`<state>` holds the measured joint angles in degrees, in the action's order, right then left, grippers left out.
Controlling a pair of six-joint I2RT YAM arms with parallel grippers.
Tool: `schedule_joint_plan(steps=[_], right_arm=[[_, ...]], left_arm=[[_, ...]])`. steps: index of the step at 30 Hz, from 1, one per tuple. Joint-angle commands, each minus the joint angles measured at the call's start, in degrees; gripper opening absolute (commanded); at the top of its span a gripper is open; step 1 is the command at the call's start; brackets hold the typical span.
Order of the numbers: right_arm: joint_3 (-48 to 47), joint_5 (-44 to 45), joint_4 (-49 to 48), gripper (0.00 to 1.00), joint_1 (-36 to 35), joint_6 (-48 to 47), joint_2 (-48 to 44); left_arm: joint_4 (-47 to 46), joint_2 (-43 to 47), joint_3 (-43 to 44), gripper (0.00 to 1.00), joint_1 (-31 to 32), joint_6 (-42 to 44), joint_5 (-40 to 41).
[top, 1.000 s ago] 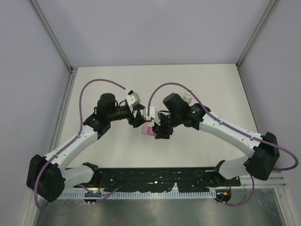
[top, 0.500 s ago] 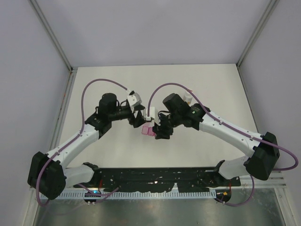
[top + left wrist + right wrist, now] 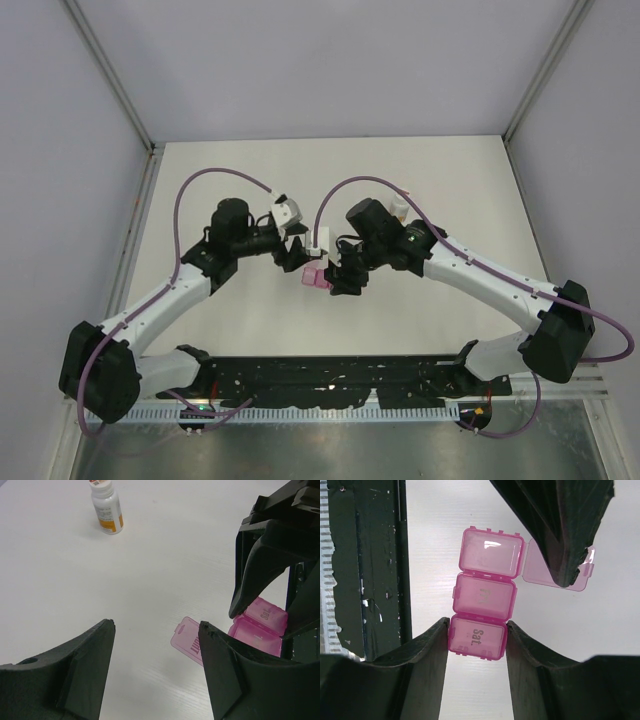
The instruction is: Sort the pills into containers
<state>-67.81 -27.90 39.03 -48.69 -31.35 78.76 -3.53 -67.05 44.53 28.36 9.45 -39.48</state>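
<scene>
The left gripper (image 3: 156, 626) has edged nearer the pill box (image 3: 482, 597) — jaws apart, 1 finger at the open lid (image 3: 189, 642) — while the right gripper (image 3: 477, 625) clamps the "Sat." end steady.

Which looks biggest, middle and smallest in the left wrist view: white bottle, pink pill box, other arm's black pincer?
1. right pincer, close to the camera.
2. pink pill box.
3. white bottle, farther away and cut off at the top edge, so its true size is unsure.
</scene>
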Motion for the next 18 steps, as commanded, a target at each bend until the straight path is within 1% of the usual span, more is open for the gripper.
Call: schedule_joint_plan(steps=[1, 9, 18], right_arm=[[-0.22, 0.48, -2.03, 0.06, -0.36, -0.29, -2.03], [-0.30, 0.65, -2.02, 0.05, -0.36, -0.11, -2.74], [0.40, 2.32, -2.46, 0.06, -0.27, 0.15, -2.12]], left_arm=[[-0.43, -0.89, -0.32, 0.72, -0.32, 1.09, -0.33], [0.01, -0.89, -0.06, 0.72, -0.32, 1.18, -0.51], [1.59, 3.76, 1.61, 0.80, -0.50, 2.76, 1.69]])
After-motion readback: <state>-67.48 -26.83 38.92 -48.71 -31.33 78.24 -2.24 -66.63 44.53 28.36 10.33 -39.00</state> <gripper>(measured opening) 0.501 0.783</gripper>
